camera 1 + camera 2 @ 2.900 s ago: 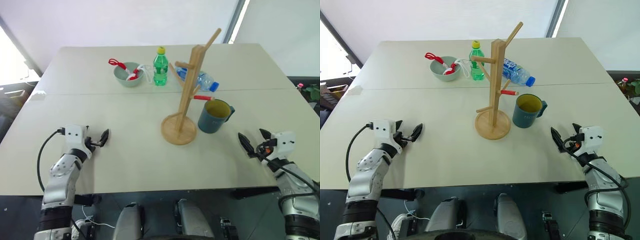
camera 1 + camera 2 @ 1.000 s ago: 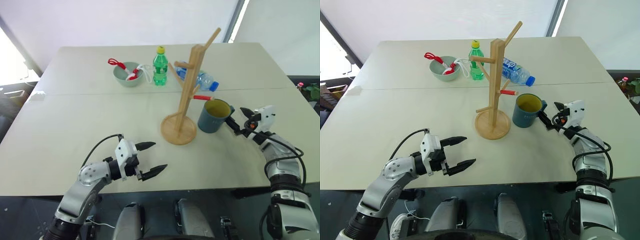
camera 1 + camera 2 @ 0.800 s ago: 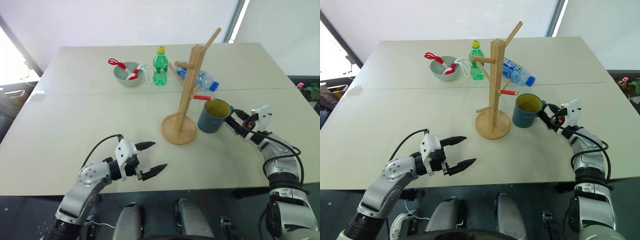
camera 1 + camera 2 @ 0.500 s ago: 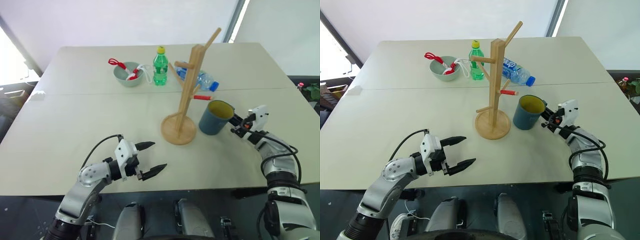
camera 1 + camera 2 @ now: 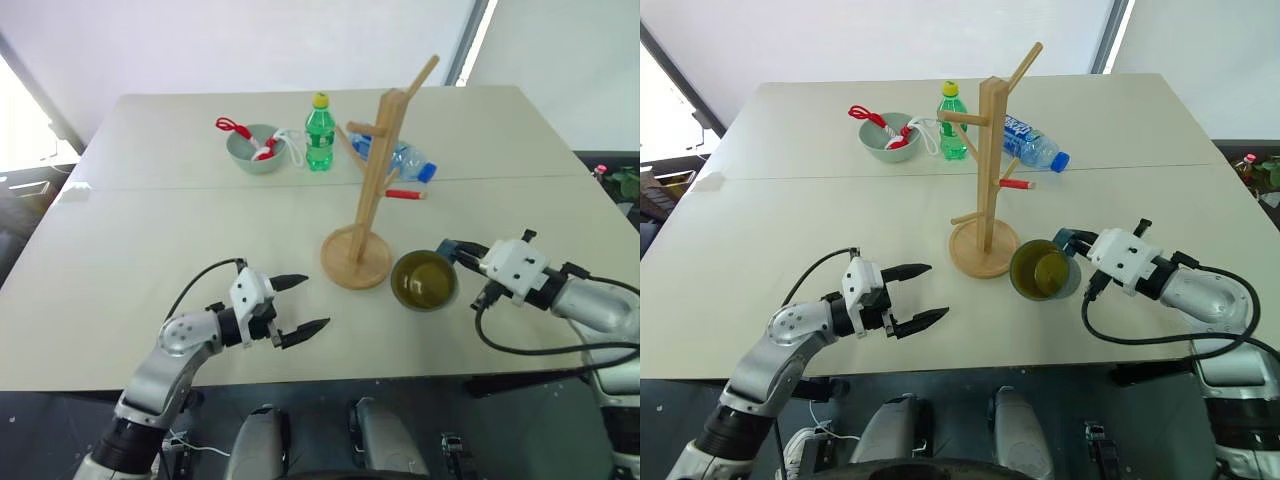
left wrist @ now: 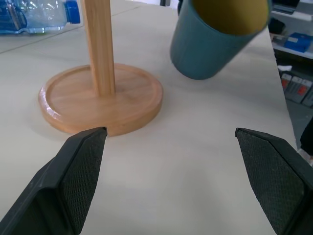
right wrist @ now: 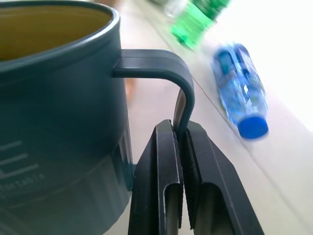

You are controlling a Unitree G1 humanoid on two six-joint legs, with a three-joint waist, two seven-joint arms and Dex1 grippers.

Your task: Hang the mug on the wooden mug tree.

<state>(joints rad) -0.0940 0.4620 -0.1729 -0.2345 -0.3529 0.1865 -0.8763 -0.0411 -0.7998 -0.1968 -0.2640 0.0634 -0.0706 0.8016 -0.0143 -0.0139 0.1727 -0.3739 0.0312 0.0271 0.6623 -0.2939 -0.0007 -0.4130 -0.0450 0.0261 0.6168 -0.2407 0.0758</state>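
Observation:
The dark teal mug [image 5: 424, 281] hangs above the table just right of the mug tree's round base [image 5: 356, 257], tipped so its yellow-green inside faces me. My right gripper [image 5: 450, 250] is shut on the mug's loop handle [image 7: 161, 63], and its fingers [image 7: 166, 161] pinch the handle's outer side. The wooden mug tree [image 5: 383, 170] stands upright at the table's middle with its angled pegs bare. My left gripper [image 5: 312, 303] is open and level, low over the table to the left of the base. In the left wrist view, the base [image 6: 102, 98] and the mug [image 6: 215, 36] lie ahead of it.
At the back stand a grey-green bowl [image 5: 255, 148] holding a red-handled item and a green bottle [image 5: 320, 132]. A clear water bottle [image 5: 400, 158] lies behind the tree, and a small red peg sticks out from the tree. The table's front edge is close to both arms.
My right gripper shut on the mug's handle, lifted the mug off the table and carried it toward me and leftward, rolling it so its mouth faces up at me. The left gripper moved toward the table's middle.

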